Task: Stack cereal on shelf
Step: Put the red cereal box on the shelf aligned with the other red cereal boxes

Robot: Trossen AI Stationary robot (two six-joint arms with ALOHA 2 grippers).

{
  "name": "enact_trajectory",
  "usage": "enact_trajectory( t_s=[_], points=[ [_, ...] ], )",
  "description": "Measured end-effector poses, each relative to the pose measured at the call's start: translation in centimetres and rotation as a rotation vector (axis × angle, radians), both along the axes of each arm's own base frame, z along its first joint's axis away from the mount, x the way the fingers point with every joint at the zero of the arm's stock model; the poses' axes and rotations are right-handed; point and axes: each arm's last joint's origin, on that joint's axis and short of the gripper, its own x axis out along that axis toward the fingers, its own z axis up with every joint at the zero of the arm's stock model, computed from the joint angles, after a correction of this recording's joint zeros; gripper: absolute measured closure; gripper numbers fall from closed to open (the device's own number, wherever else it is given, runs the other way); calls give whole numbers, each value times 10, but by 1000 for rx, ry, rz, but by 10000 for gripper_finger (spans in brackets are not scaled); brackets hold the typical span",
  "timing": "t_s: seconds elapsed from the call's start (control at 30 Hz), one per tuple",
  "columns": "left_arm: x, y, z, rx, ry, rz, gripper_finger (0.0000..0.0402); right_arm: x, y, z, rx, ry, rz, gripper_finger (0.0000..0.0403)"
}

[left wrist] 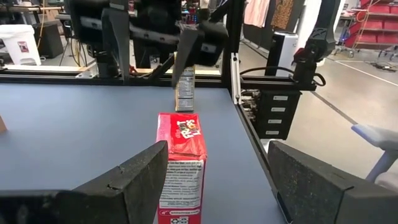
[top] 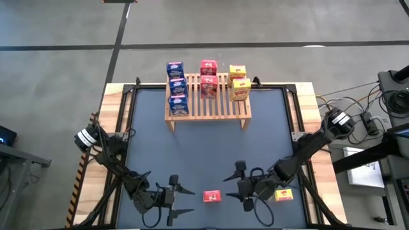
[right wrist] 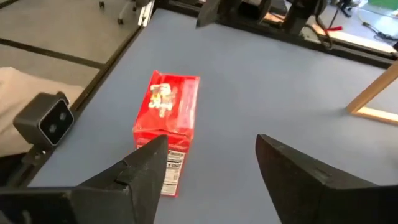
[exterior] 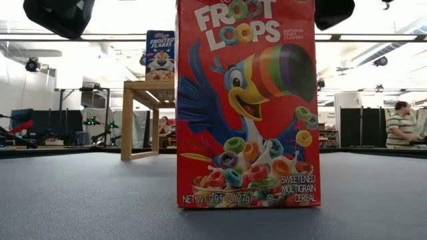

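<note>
The wooden slatted shelf [top: 208, 102] stands at the table's far middle. On its top are three blue boxes [top: 176, 86], two red boxes [top: 208, 78] and two yellow boxes [top: 239, 82]. A third red cereal box [top: 212, 196] stands upright on the mat near the near edge and fills the low view [exterior: 245, 100]. My left gripper [top: 184, 199] is open just left of it, and the box [left wrist: 180, 162] shows ahead, close to one of its fingers. My right gripper [top: 235, 190] is open just right of it, its fingers [right wrist: 149, 165] short of the box [right wrist: 166, 121]. A yellow box [top: 284, 194] stands by the right arm.
The black table frame [top: 128, 96] rims the dark mat. The camera block [right wrist: 48, 118] sits at the near edge by the red box. Cables and gear lie off the table's right side [top: 374, 121]. A person [exterior: 402, 123] stands far behind in the room.
</note>
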Motion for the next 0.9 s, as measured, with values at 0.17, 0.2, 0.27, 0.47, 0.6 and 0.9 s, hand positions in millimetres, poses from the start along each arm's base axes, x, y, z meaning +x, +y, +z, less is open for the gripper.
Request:
enact_trajectory(
  t_s=[0.17,0.2,0.27,0.47,0.6,0.9],
  points=[
    [0,0,0,3,3,0,141,13,10,-16,-1,1,0,120],
    [0,0,0,3,3,-1,141,15,12,-18,-4,5,0,108],
    [0,0,0,3,4,-1,141,20,16,-20,-7,9,0,83],
    [0,0,-1,0,10,0,141,35,28,-25,4,21,22,24],
    [0,0,-1,-4,15,1,141,42,35,-25,46,33,43,19],
    [0,1,-3,4,31,2,141,42,33,-27,167,44,-73,18]
  ],
)
